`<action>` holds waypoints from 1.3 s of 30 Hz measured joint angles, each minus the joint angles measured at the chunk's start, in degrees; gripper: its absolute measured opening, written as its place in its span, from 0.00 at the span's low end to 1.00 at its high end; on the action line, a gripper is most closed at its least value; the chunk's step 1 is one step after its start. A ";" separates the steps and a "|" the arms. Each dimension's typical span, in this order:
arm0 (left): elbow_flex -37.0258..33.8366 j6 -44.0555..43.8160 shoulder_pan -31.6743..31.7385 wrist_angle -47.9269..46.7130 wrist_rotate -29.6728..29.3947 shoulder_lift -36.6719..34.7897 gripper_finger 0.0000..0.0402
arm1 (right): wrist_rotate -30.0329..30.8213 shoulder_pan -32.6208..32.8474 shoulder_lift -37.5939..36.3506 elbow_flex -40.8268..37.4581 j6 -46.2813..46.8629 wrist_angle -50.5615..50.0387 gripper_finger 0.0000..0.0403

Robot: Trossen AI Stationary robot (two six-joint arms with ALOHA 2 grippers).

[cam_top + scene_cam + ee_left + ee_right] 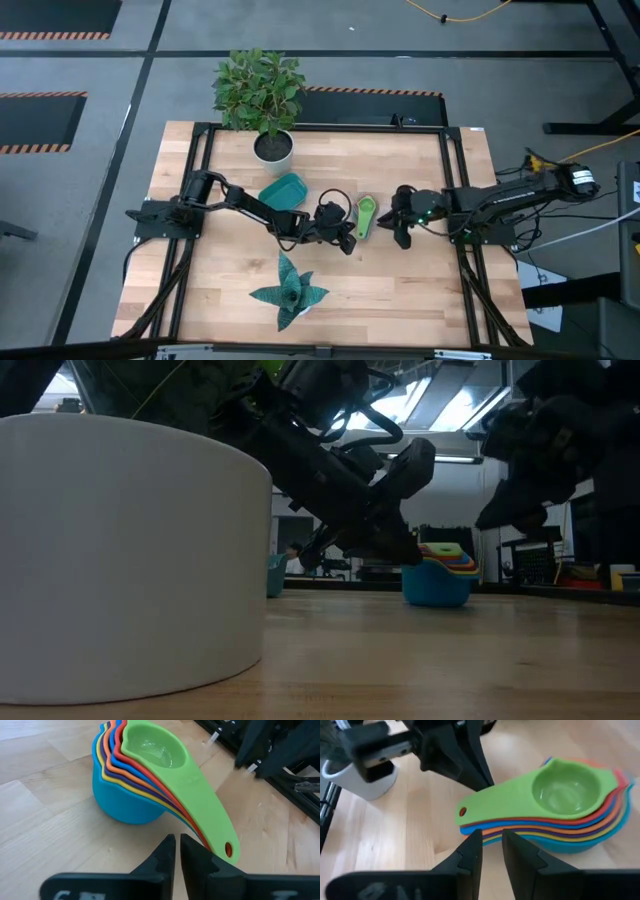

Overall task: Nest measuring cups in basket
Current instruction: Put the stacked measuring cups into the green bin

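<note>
Nested cups, green on top, at frame centre on the counter. Left pincer just left of the handles, fingers barely parted, gripping nothing. Right pincer just right of the stack, slightly open, empty.

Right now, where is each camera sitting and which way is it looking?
High view: above the table, looking straight down; both arms show, the stack of cups between them.
Low view: at table-top height, looking across; white pot close, arms coming from above.
Left wrist view: on the left arm, past its fingers, at the cups.
Right wrist view: on the right arm, past its fingers, at the cups from the other side.
Shared: both wrist views show the green cup on top.
</note>
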 joint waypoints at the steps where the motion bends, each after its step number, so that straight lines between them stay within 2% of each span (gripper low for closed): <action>1: 0.00 0.12 0.00 -0.01 0.03 0.00 0.06 | 0.02 -0.21 -1.48 0.00 -0.83 -1.03 0.20; 9: 0.00 -0.47 0.11 -0.18 1.99 0.00 0.25 | 0.07 -3.21 -11.09 0.00 -3.01 -6.51 0.20; 18: 0.02 -6.22 1.13 -3.66 8.76 0.00 0.45 | 0.08 -5.01 -15.39 0.00 -5.29 -6.91 0.20; 28: 0.02 -5.96 1.61 -4.59 11.04 0.00 0.48 | 0.06 -5.09 -15.51 0.00 -5.35 -7.09 0.20; 39: 0.02 -7.75 1.96 -4.57 23.27 0.00 0.48 | 0.06 -5.09 -15.51 0.00 -5.35 -7.42 0.20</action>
